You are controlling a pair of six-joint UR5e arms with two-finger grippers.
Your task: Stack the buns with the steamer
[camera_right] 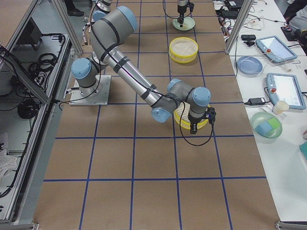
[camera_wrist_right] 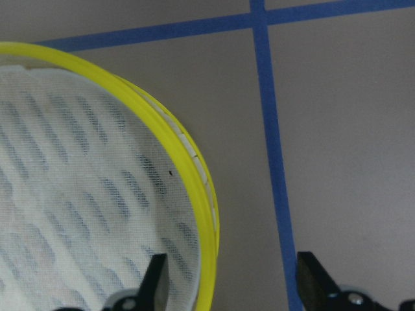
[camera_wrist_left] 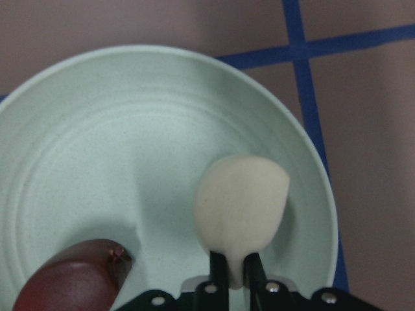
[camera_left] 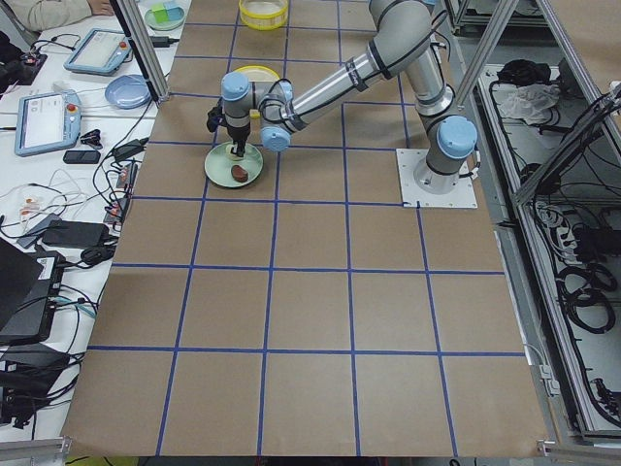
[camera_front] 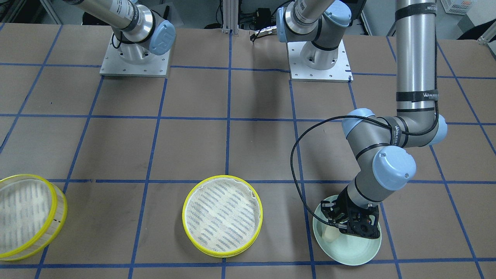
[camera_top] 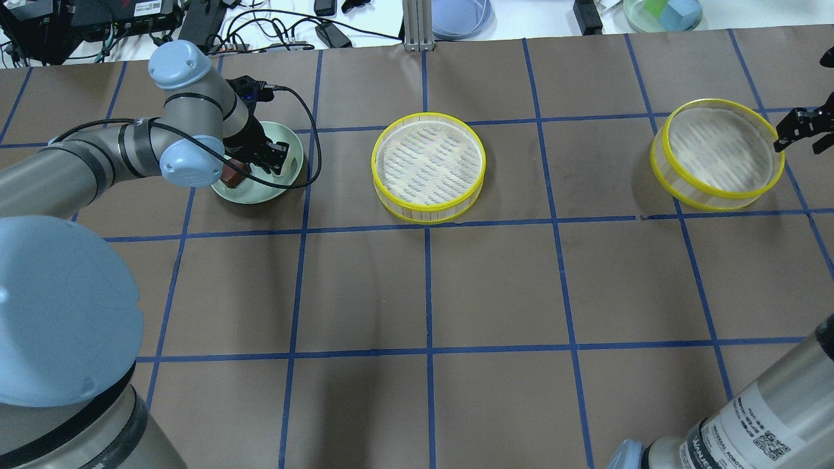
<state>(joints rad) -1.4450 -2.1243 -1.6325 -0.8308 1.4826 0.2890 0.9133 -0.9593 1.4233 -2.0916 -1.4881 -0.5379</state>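
cream-white bun (camera_wrist_left: 241, 197), pinched in my left gripper (camera_wrist_left: 235, 265) on the pale green plate (camera_wrist_left: 97, 142); my right gripper (camera_wrist_right: 231, 265), far from it, jaws apart.

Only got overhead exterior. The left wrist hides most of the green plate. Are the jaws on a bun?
Observer: Yes. In the left wrist view the left gripper has its jaws pinched on the narrow end of the cream-white bun.
Operator: And the right jaws? They sit at my frame edge and I can't read them.
Observer: They're open. In the right wrist view the right gripper straddles the yellow rim of the steamer tray on the robot's right, with one finger over the mesh and one outside.
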